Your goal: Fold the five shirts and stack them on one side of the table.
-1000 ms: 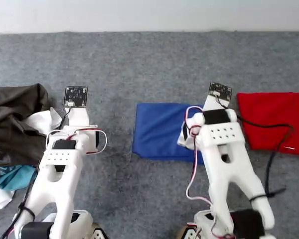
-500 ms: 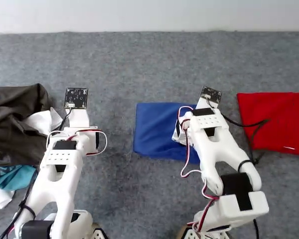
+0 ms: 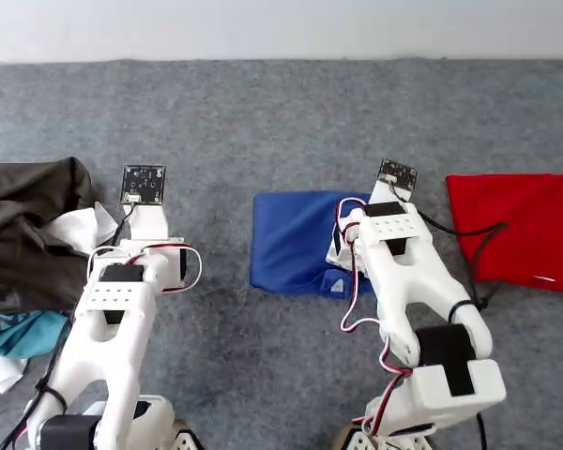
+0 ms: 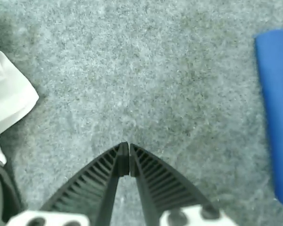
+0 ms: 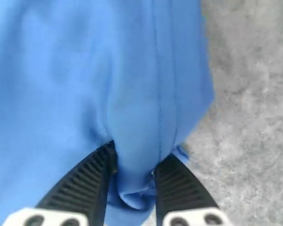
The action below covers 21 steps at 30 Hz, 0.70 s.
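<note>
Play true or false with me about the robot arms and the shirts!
1. The right end effector is pinching the blue shirt. True.
2. The left end effector is holding a white shirt. False: it is shut on nothing, above the bare grey table.
3. The red shirt lies on top of the blue shirt. False: they lie apart, side by side, with grey table between them.
4. A heap of unfolded clothes sits beside the left arm. True.
</note>
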Each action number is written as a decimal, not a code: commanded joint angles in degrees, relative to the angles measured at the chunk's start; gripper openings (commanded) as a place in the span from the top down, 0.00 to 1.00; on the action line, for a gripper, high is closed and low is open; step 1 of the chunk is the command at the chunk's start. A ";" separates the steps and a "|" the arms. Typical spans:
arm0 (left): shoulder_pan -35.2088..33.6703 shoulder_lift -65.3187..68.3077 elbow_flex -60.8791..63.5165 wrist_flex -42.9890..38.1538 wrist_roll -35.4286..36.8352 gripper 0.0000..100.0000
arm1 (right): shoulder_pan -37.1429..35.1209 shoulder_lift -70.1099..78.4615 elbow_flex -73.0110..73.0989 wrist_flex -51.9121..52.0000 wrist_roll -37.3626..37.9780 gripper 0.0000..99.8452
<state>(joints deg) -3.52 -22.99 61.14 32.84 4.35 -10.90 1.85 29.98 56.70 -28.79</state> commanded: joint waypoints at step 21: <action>-0.18 0.00 -2.15 -0.79 0.35 0.99 | 27.82 -19.74 -12.84 -0.84 41.14 0.99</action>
<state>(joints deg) -3.52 -22.99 61.14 32.84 4.35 12.31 -15.03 22.07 56.70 9.10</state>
